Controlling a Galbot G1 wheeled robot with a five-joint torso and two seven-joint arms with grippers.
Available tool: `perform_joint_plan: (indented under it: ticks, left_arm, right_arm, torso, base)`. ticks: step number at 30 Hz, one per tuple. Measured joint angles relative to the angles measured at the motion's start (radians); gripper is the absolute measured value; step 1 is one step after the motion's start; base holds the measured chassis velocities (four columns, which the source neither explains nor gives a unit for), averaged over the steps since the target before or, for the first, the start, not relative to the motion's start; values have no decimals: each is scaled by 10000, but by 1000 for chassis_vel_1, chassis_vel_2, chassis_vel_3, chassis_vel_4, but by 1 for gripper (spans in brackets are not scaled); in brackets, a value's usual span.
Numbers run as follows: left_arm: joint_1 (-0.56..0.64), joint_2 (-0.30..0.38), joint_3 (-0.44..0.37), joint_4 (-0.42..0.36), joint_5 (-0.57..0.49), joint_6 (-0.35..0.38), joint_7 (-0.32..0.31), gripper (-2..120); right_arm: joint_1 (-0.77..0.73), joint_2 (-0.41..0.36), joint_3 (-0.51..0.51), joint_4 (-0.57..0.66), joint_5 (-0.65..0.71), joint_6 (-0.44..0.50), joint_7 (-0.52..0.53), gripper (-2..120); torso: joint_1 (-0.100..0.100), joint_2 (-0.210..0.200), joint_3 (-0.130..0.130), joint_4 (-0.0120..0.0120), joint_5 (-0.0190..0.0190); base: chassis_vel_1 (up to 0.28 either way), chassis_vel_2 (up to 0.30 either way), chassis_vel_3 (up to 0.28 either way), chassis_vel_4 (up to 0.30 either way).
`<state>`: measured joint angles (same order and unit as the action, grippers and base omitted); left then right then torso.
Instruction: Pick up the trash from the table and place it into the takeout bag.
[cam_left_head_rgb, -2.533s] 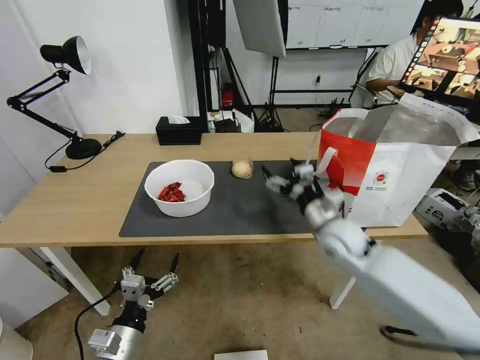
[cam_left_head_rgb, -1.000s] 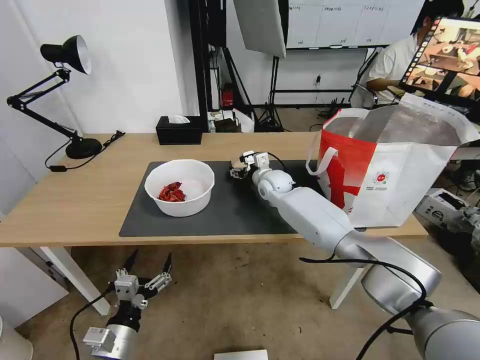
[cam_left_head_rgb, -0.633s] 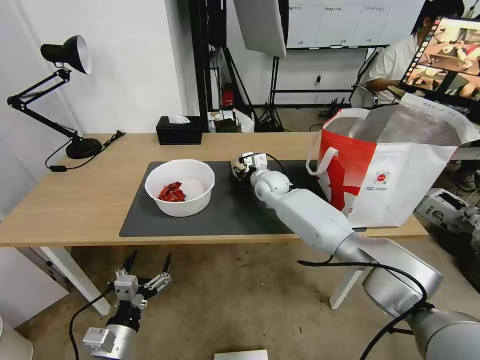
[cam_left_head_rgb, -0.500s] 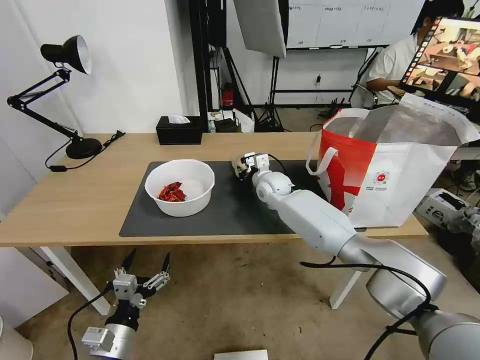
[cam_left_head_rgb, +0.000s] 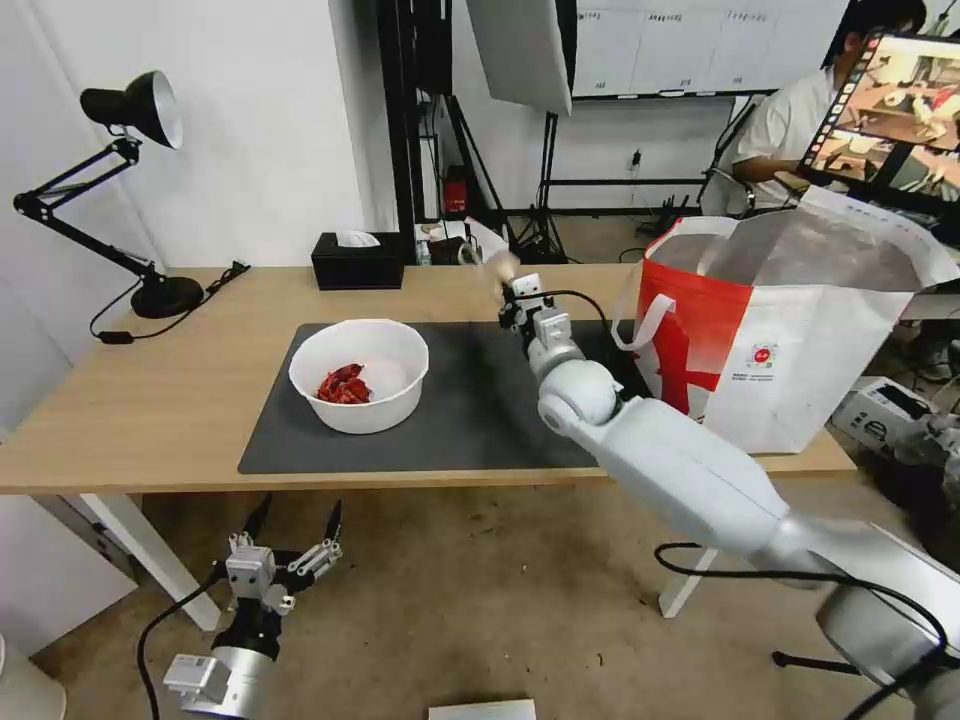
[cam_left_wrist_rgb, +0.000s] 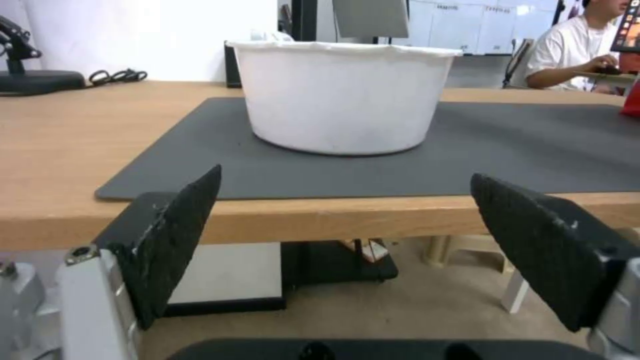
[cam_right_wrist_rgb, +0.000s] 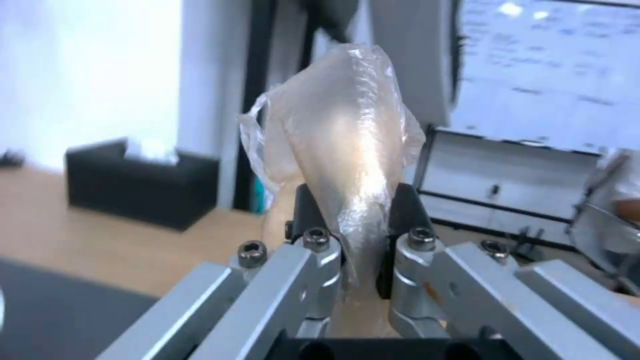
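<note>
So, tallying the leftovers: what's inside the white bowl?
Red scraps lie on the floor of the white bowl, toward its left. The near wall hides part of the bottom there.

One white bowl (cam_left_head_rgb: 359, 374), one small clear plastic bag (cam_left_head_rgb: 497, 266), one takeout bag (cam_left_head_rgb: 790, 330), one tissue box (cam_left_head_rgb: 357, 261), one desk lamp (cam_left_head_rgb: 110, 190), one dark mat (cam_left_head_rgb: 470, 415).

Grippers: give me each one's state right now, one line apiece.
Left gripper: open, empty, parked below the table edge.
Right gripper: shut on the small clear plastic bag, lifted above the table.
</note>
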<state>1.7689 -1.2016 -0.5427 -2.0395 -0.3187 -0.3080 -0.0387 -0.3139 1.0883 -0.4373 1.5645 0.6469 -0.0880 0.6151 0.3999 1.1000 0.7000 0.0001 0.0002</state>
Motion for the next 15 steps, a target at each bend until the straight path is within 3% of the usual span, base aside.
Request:
perform_joint_plan:
  ticks: [9,15]
  left_arm:
    - [10,38,16,-107,-1,24,-17,100]
    - [31,102,244,-407,-83,204,-230,100]
  right_arm:
    - [-350,-546,582,1108,-22,0,793,4]
    - [-772,-1903,1832,2537,-638,-174,1618,4]
  torso:
    - [1,-1,0,1,0]
    - [0,0,-1,-2,1]
  base:
    - [0,0,0,0]
    - [0,0,0,0]
